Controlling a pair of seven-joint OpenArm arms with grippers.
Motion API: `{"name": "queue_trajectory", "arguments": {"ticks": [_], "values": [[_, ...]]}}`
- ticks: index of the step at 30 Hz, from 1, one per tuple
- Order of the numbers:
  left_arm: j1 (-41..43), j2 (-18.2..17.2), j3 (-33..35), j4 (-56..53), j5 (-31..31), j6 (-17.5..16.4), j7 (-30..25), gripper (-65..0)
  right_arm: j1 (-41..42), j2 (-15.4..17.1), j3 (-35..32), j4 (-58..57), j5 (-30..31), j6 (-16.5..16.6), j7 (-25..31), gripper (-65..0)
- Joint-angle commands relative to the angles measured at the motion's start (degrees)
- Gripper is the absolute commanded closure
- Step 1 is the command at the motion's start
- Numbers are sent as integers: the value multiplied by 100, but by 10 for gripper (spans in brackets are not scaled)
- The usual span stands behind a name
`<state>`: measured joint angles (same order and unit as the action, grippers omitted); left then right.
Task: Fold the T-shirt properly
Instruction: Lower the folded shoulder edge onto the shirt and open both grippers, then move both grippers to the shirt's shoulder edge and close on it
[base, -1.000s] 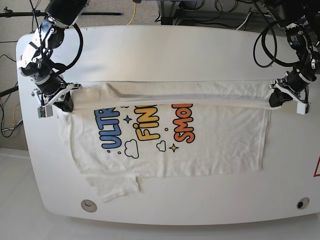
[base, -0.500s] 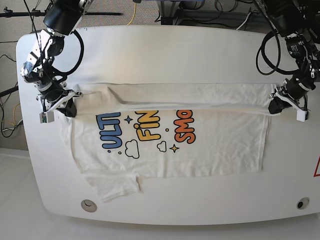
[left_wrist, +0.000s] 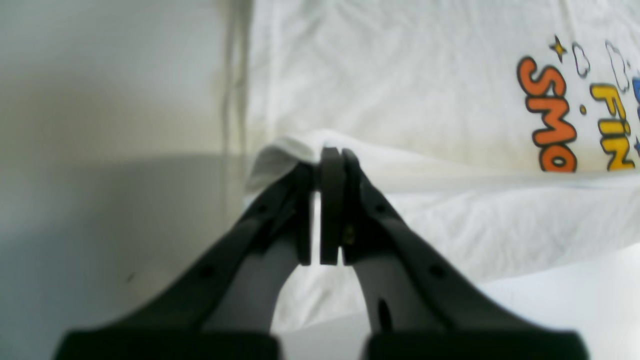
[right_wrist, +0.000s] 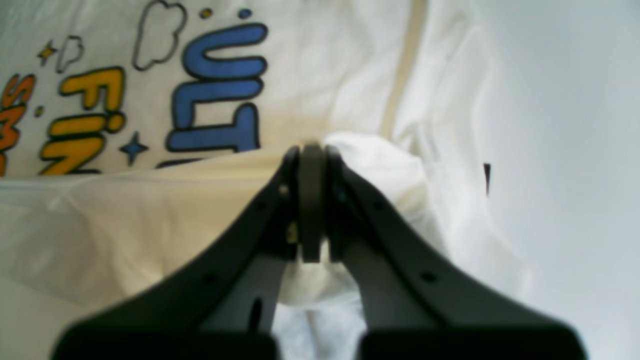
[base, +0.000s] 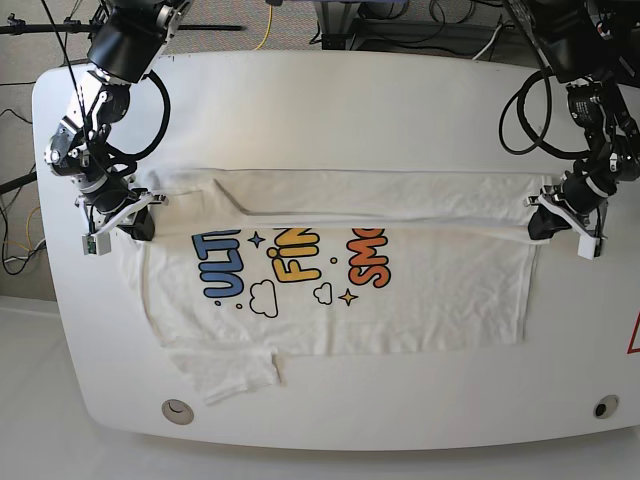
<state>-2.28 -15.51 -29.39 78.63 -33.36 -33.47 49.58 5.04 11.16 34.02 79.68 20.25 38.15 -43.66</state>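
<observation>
A black pincer (right_wrist: 312, 155) rises from six o'clock, its jaws pressed together on a raised fold of the white T-shirt (right_wrist: 350, 90). Toward ten o'clock lie blue, yellow and orange printed letters with a star and clouds. Bare white desk (right_wrist: 565, 150) fills three o'clock.

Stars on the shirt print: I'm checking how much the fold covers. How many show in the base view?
2: a blue star between the blue and yellow words, and a yellow star below the orange word. The folded-over shirt may hide more.

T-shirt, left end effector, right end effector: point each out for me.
T-shirt (base: 430, 290): base view, plain front panel right of the print.
Left end effector (left_wrist: 320, 155): left wrist view, fingertips pinching fabric.
Right end effector (right_wrist: 312, 150): right wrist view, fingertips pinching fabric.
</observation>
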Motion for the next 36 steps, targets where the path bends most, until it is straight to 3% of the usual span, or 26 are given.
{"name": "queue_trajectory", "arguments": {"ticks": [1, 7, 9, 13, 15, 19, 23, 31, 36], "values": [[-88, -97, 57, 113, 20, -21, -191, 0, 112, 93, 6, 93, 37, -3, 152, 0], [-90, -96, -81, -27, -85, -21, -162, 0, 53, 81, 17, 136, -61, 31, 144, 0], [-99, -121, -150, -46, -142, -12, -83, -31, 42, 79, 24, 129, -60, 58, 144, -34], [-114, -159, -131, -58, -169, -7, -14, -129, 28, 78, 18, 138, -102, 90, 183, -155], [-127, -187, -24, -1, -161, -2, -111, -211, -3, 78, 19, 194, -133, 126, 252, -284], [-145, -243, 59, 15, -155, 5, -204, -242, -52, 84, 31, 321, -155, 132, 323, -353], [-141, -283, 107, 18, -135, 33, -242, -241, -73, 107, 26, 426, -146, 151, 338, -364], [-156, -442, 10, 282, 89, 143, -387, -318, -76, 330, -140, 371, -146, 126, 264, -401], [-84, -410, 13, 476, 367, 128, -495, -347, -278, 483, -462, 407, -205, -51, 559, -432]]}}
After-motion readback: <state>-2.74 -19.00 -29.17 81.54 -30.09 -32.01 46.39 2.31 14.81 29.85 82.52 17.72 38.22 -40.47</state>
